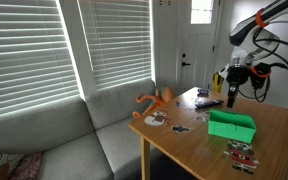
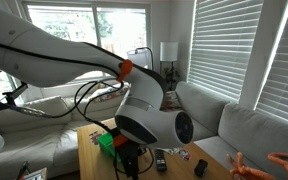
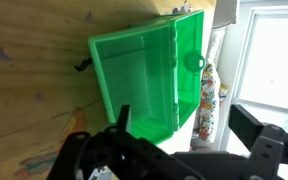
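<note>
— Well, going from the left: the grey couch (image 1: pixel 104 140) is sitting under the blinds, and an orange toy (image 1: pixel 156 100) is lying at the table (image 1: pixel 184 145) edge.
— And the green bin (image 1: pixel 231 124)?
— It's standing further right on the wood, looking empty. The gripper (image 1: pixel 231 95) is hovering just beside it, jaws apart, holding nothing.
— Lining up, then?
— I'd say it's approaching. Next it's needing a shift across and a straight drop over one wall, closing without nudging the bin.
</note>
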